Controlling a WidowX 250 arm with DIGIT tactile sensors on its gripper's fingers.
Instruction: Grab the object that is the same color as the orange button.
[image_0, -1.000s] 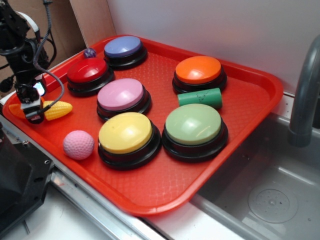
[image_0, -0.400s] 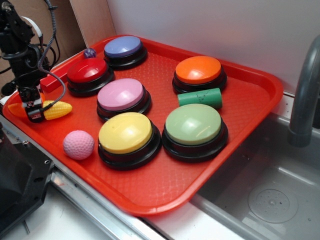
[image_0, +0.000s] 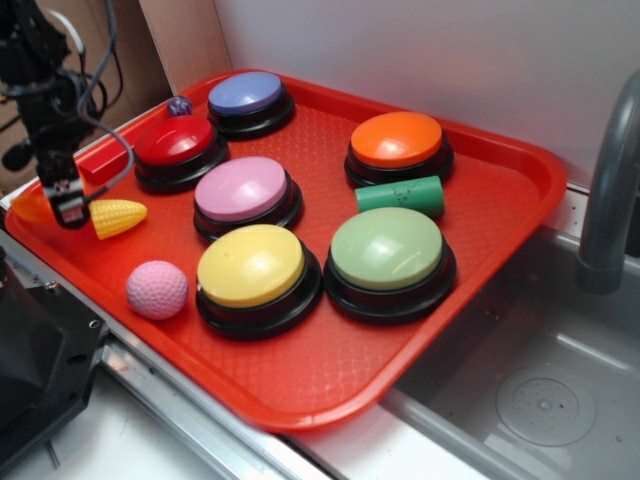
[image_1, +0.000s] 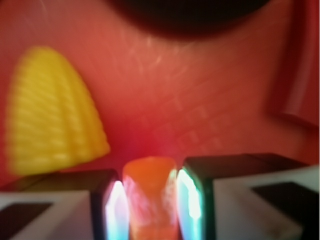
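Small orange piece (image_1: 150, 192), flat and pointed, sits pinched at the tray's 9 o'clock edge; orange button (image_0: 397, 140), smooth dome on black base, at 1 o'clock

A textured red plastic tray (image_0: 330, 375) is carrying six round domed buttons on black bases, a yellow toy corn cob (image_0: 118, 217), a pink dimpled golf ball (image_0: 157, 289), a green plastic cylinder (image_0: 401, 195) and a red block (image_0: 103, 164).
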